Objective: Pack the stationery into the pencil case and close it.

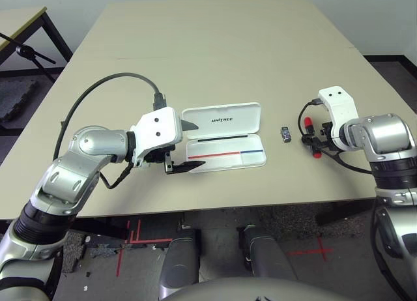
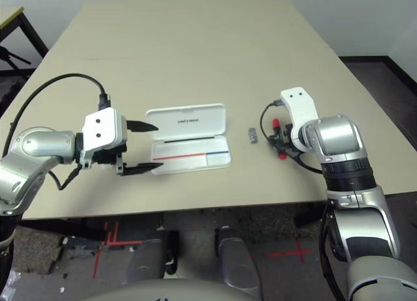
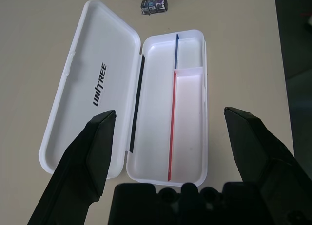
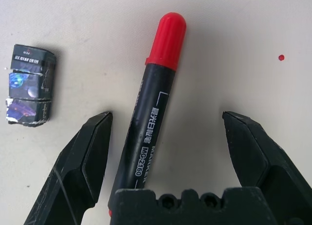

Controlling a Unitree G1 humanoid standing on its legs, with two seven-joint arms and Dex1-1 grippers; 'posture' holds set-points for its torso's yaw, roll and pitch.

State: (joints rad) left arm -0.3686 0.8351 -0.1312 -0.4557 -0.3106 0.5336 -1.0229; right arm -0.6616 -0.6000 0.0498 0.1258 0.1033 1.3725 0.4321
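The open lid of the pencil case (image 3: 90, 88) bears "UNITREE" in dark capitals. The marker (image 4: 148, 122) barrel carries white print, including "MG-2160". The small block's (image 4: 29, 84) label is illegible.

Block (image 1: 285, 134) between case (image 1: 225, 144) and marker (image 4: 148, 113)

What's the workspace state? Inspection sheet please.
Surface: beige table, bare apart from the job's things.
Job's things: pencil case open, lid flat, tray empty; red-capped marker and small dark block lie on the table right of it.
Clutter: nothing seen.
Grippers: left tool open, facing the case; right tool open, straddling the marker.
Cables: black cable loops over the left arm.
Surroundings: second table at left; red floor tape.
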